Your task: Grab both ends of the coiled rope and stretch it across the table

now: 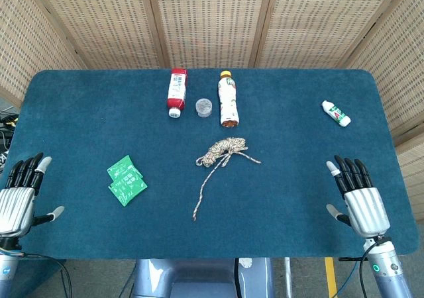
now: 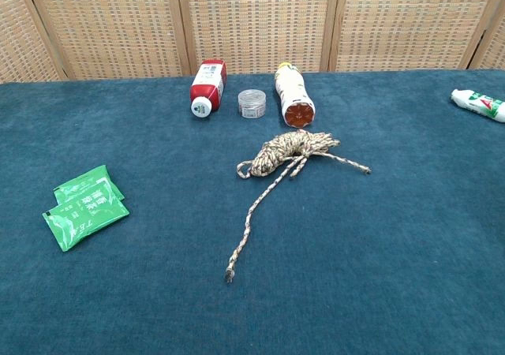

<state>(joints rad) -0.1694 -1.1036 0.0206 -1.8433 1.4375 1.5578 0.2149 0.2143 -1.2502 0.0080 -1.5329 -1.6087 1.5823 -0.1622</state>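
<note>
The left hand (image 1: pixel 18 195) hovers over the desk's (image 1: pixel 298 172) near left edge, fingers extended together and pointing away, thumb out to the side, holding nothing. The right hand (image 1: pixel 356 195) mirrors it at the near right edge, likewise empty. The coiled rope (image 1: pixel 225 151) lies mid-desk, well apart from both hands; its bundle runs roughly crosswise, one loose end (image 2: pixel 230 275) trailing toward the robot, a shorter end (image 2: pixel 364 170) pointing right.

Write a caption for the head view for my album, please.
Two open robot hands, left and right, hover over a blue table's edges, coiled rope untouched between them.
</note>
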